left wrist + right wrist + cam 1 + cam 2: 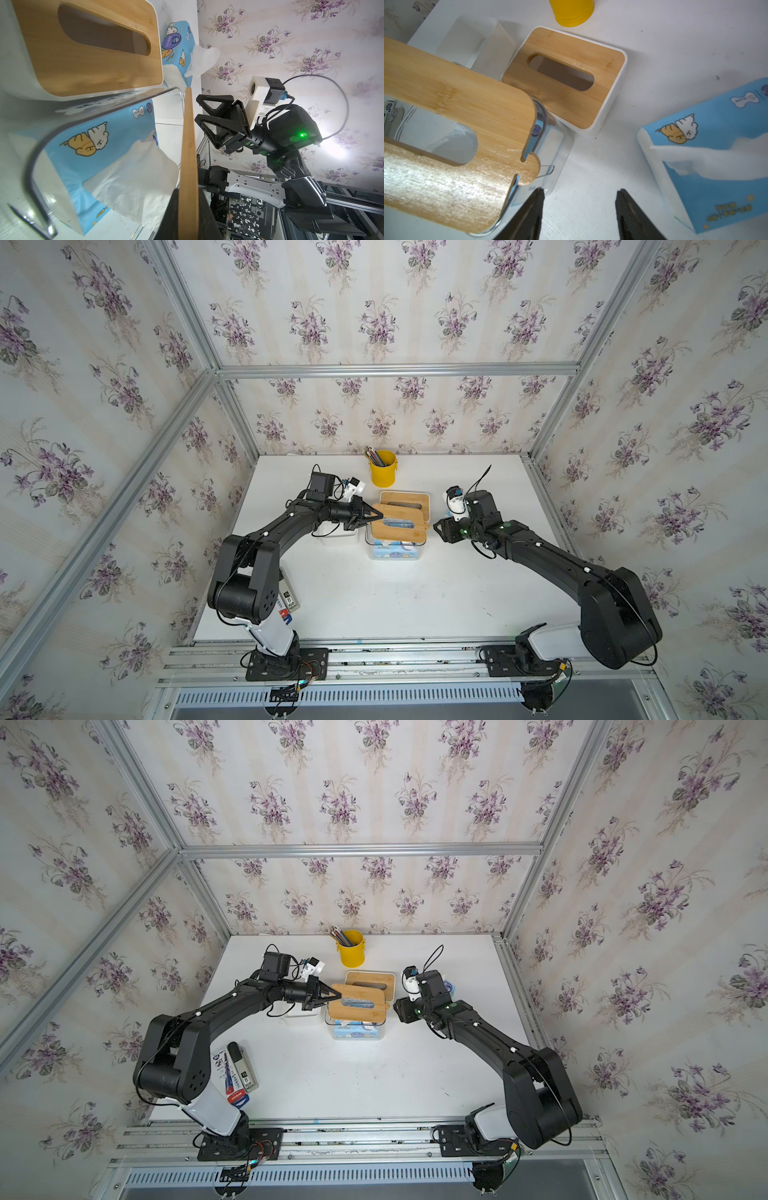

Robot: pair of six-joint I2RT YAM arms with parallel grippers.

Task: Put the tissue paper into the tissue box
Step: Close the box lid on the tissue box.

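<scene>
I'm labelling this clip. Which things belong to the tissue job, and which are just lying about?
In the job: clear tissue box, tissue pack inside it, bamboo lid in the left gripper, open right gripper.
Lying about: yellow pencil cup, white tissue box, second tissue pack, stationery.

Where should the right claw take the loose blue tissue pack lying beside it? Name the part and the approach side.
Pinch the blue tissue pack across its two side walls, the right claw coming down from above. It lies flat on the table, loose tissue facing up, so close clear of that sheet or it alone may pull out.
</scene>
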